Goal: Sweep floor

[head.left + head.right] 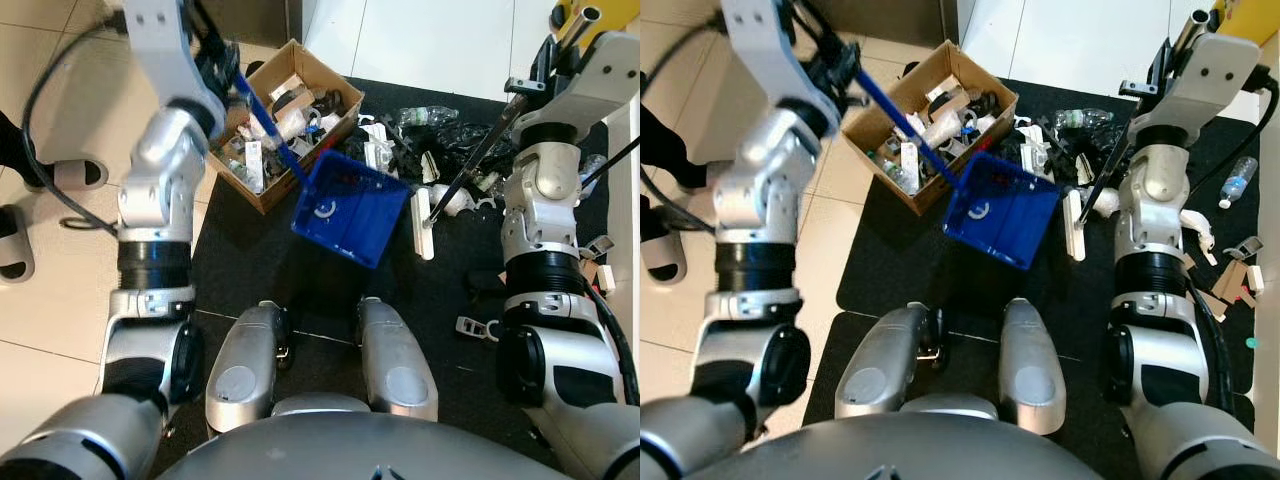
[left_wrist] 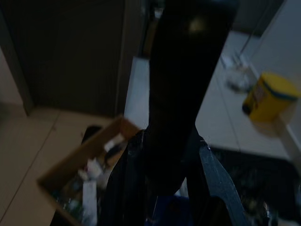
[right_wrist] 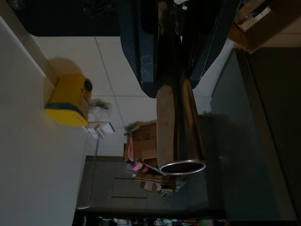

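Two silver arms frame your head views, and between them a black mat point(image 1: 270, 270) covers the middle and right of the floor, with pale tiles point(image 1: 50, 330) at the left. At upper centre of the frame a cardboard box point(image 1: 330, 75) full of mixed rubbish sits half on the mat's edge, and just below and right of it you see the blue dustpan point(image 1: 350, 208) tilted in the air above the mat, its open mouth facing the litter. Your left gripper point(image 1: 222, 62), at upper left, is clamped around the dustpan's long blue handle point(image 1: 268, 125), which slants down across the box to the pan. Your right gripper point(image 1: 1170, 62), at upper right, is closed on the metal broom pole point(image 1: 480, 150); the right wrist view shows the black fingers point(image 3: 141, 52) on either side of that tube. The pole runs down-left to a white broom head point(image 1: 424, 222) resting on the mat just right of the dustpan. A scatter of litter point(image 1: 420, 140), including a clear bottle point(image 1: 1238, 182), lies across the mat behind the pan.
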`<state>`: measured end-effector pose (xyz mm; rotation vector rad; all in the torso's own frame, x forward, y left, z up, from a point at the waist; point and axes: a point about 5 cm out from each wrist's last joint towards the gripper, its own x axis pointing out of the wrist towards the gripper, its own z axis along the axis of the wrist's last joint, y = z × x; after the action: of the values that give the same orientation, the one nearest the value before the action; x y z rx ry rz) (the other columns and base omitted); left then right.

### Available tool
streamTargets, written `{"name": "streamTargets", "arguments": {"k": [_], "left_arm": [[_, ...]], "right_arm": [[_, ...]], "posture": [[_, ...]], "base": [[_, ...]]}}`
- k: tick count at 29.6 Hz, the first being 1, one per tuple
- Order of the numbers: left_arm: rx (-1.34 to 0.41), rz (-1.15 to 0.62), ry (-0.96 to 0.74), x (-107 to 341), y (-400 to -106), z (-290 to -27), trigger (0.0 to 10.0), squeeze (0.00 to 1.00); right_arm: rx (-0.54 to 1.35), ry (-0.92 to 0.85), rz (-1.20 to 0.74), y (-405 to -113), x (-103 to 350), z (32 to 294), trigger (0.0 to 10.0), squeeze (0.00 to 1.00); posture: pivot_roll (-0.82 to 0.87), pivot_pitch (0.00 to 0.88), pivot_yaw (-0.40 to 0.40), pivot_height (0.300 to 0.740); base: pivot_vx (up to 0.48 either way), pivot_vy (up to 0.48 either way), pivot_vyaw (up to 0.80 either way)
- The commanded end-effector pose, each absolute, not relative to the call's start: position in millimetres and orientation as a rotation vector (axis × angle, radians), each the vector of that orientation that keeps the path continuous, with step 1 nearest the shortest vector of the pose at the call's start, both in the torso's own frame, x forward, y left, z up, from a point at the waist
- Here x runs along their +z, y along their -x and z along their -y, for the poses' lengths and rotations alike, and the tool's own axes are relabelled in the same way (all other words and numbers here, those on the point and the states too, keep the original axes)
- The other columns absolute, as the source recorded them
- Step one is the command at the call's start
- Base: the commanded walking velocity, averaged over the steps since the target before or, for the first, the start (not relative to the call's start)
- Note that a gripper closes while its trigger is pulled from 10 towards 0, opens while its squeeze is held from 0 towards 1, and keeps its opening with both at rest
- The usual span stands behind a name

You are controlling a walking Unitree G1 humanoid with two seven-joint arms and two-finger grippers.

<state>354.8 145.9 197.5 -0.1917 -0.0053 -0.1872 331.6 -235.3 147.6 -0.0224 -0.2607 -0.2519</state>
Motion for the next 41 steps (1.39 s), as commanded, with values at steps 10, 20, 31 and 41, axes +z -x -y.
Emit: {"name": "streamTargets", "arguments": {"k": [10, 20, 31, 41], "left_arm": [[-0.048, 0.24, 0.056, 262.7, -381.9, -193.9, 10.0, 0.0], [0.01, 0.3, -0.203, 273.1, -398.6, -211.7, 10.0, 0.0], [-0.04, 0.304, -0.332, 256.3, -400.9, -207.4, 10.0, 0.0], [0.028, 0.374, -0.362, 270.4, -404.4, -211.0, 10.0, 0.0]], "right_arm": [[-0.254, 0.023, 0.296, -332.4, 152.0, 233.3, 10.0, 0.0], [-0.259, 0.021, 0.301, -331.2, 151.4, 233.5, 10.0, 0.0], [-0.268, 0.022, 0.301, -327.8, 149.9, 235.9, 10.0, 0.0], [-0.275, 0.021, 0.302, -326.0, 148.8, 236.6, 10.0, 0.0]], "posture": [[0.08, 0.099, 0.03, 0.74], [0.07, 0.104, 0.032, 0.74], [0.07, 0.112, 0.033, 0.74], [0.06, 0.111, 0.038, 0.74]], "base": [[0.0, 0.0, 0.0], [0.0, 0.0, 0.0], [0.0, 0.0, 0.0], [0.0, 0.0, 0.0]]}}
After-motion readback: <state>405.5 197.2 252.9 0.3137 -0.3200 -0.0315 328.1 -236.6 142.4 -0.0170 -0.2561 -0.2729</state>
